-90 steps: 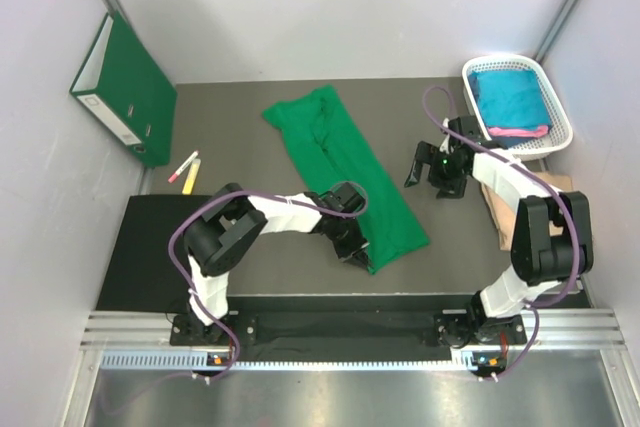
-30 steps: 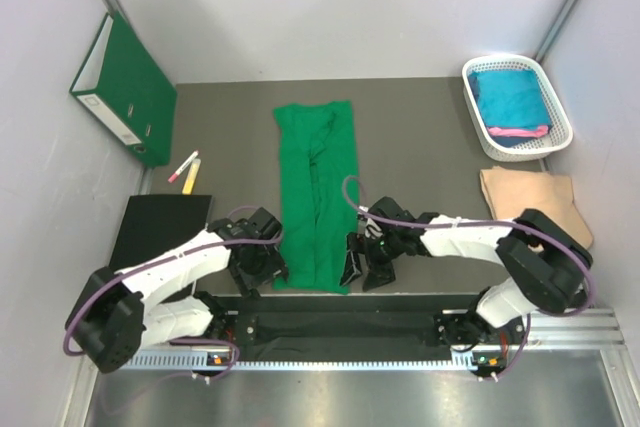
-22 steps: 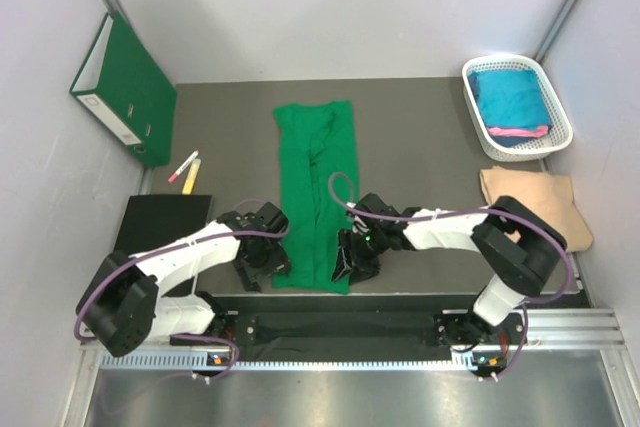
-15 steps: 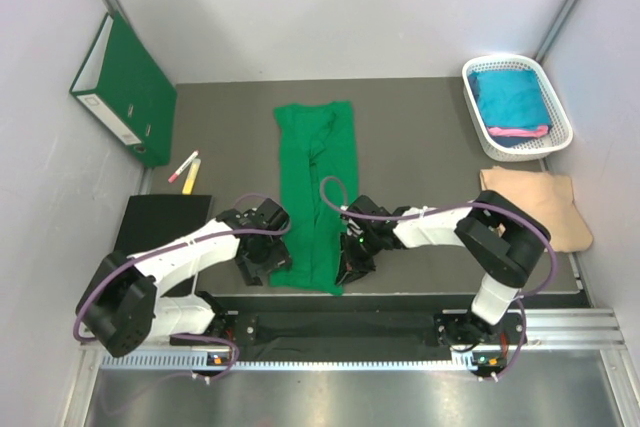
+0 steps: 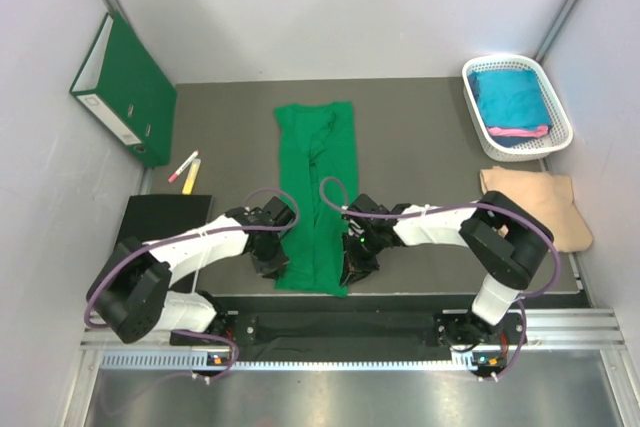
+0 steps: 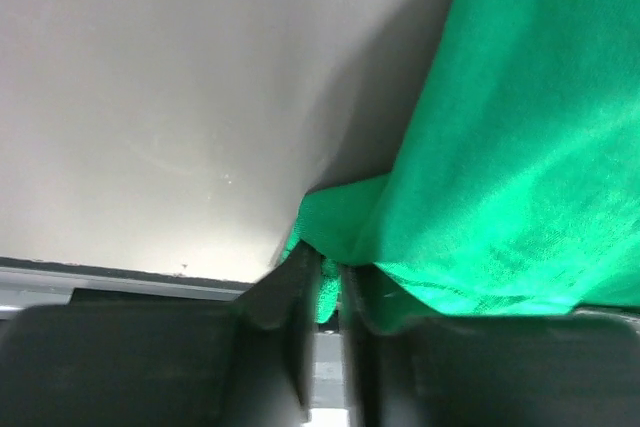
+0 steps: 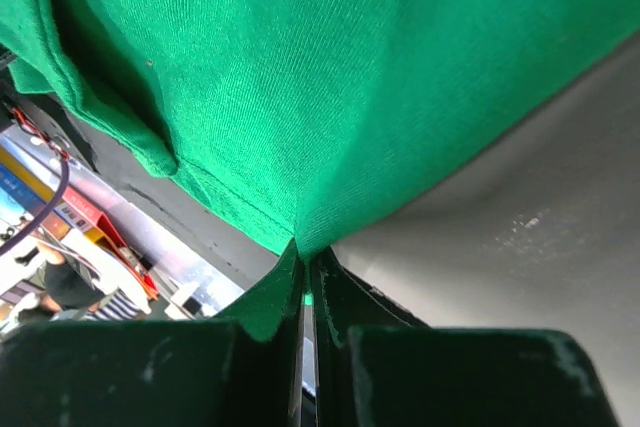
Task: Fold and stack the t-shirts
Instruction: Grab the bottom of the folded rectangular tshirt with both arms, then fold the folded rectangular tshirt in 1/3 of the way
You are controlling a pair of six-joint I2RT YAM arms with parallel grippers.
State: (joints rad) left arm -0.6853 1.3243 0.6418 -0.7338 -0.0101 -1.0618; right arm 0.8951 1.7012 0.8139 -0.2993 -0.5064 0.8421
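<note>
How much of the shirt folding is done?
Done: the green t-shirt lies folded into a long strip. In hand: the left gripper and right gripper each pinch a near corner of it. Left: folding it shorter and stacking it; a teal shirt and pink shirt lie in the basket.

A bright green t-shirt (image 5: 315,187) lay folded lengthwise into a long, narrow strip down the middle of the grey table (image 5: 420,137). Its near hem reached the front edge, with both near corners bunched and lifted. A folded teal t-shirt (image 5: 508,95) filled a white basket (image 5: 503,60) at far right, with a sliver of a pink t-shirt (image 5: 520,131) along its near side.
</note>
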